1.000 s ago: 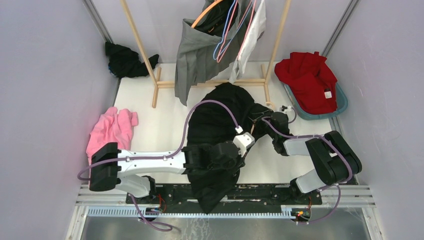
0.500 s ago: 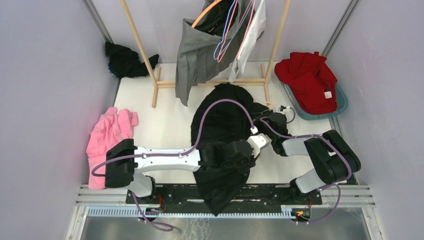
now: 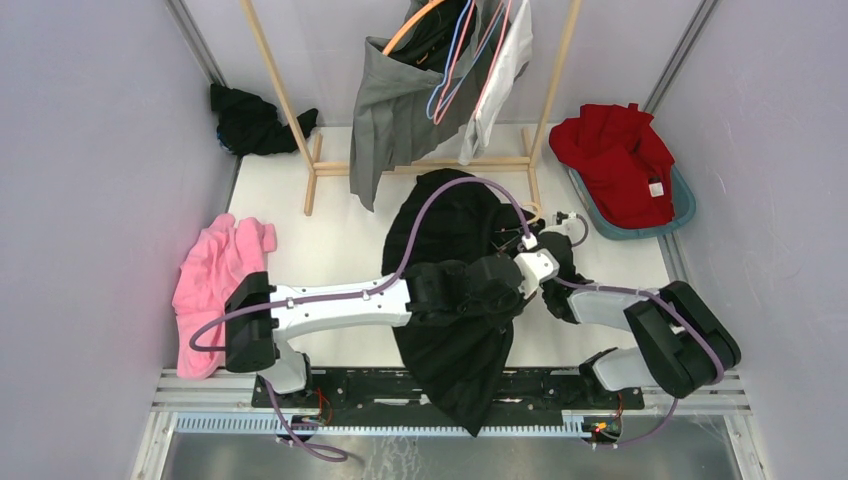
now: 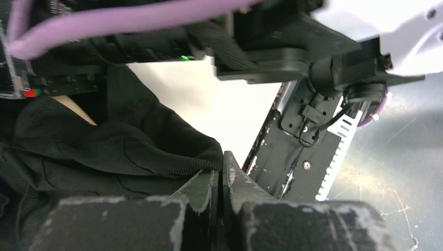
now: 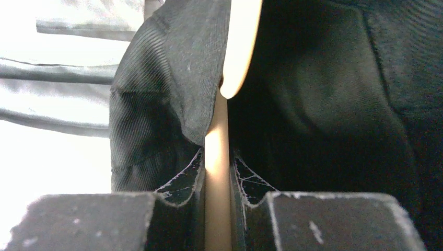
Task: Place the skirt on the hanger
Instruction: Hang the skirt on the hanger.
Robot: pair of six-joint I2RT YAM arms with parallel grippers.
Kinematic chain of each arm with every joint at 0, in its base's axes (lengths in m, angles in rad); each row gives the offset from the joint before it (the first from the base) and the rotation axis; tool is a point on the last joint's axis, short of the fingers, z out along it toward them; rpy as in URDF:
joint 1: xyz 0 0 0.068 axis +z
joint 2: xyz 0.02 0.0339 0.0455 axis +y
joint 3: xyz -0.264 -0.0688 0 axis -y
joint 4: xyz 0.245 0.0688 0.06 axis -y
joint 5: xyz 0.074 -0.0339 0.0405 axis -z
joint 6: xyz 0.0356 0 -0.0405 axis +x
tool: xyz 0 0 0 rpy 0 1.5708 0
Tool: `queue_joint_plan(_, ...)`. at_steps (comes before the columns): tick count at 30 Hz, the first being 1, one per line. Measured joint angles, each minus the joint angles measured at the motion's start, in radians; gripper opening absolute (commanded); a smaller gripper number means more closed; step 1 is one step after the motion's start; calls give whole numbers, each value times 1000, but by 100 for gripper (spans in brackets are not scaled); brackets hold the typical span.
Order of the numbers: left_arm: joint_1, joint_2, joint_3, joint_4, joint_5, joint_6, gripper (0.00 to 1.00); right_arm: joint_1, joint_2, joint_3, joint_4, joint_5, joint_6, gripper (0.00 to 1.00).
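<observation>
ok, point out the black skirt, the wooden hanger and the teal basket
black skirt (image 3: 455, 365): top external view, pleated lower part.
wooden hanger (image 5: 242, 42): right wrist view, rounded end above the jaws.
teal basket (image 3: 688, 205): top external view, right rim.

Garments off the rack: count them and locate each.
4: black heap back left, pink one left, red one in the tub right, black skirt in the centre. Heaps may hide more.
</observation>
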Motion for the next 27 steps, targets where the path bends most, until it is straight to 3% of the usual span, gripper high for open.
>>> queue_joint_plan(10, 142, -2, 0, 55, 90, 4, 4, -4, -163, -1, -157, -54, -143, 1)
queue_joint_plan(18, 201, -2, 11, 74, 124, 4, 7, -8, -180, 120, -337, -223, -282, 1)
queue_joint_plan(24, 226, -3, 11, 107, 149, 3, 13, -7, -264, 227, -538, -366, -468, 1)
queue_joint_plan(27, 225, -8, 13, 120, 165, 2, 23, 3, -285, 307, -664, -429, -594, 1)
